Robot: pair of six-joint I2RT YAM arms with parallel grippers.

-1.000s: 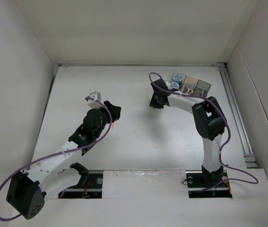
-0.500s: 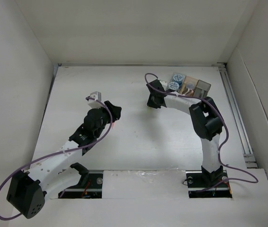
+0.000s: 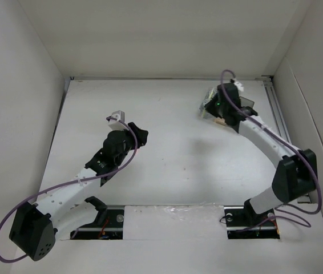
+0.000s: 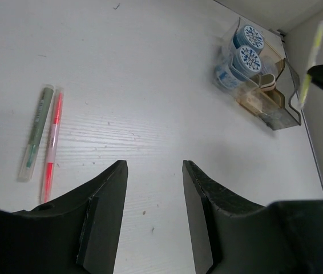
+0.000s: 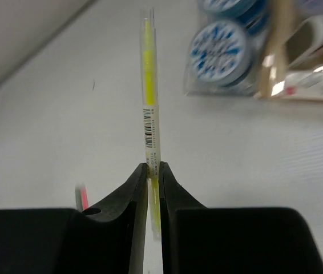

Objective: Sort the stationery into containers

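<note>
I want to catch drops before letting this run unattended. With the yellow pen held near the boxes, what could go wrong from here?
The right hand pinches the yellow pen with most of its length sticking out past the grip, so it may pivot or slip. The boxes look narrow and already hold two blue cylinders; the pen's tip could catch a rim or shove the cluster.

Lab robot cell: white enclosure walls, white table.
</note>
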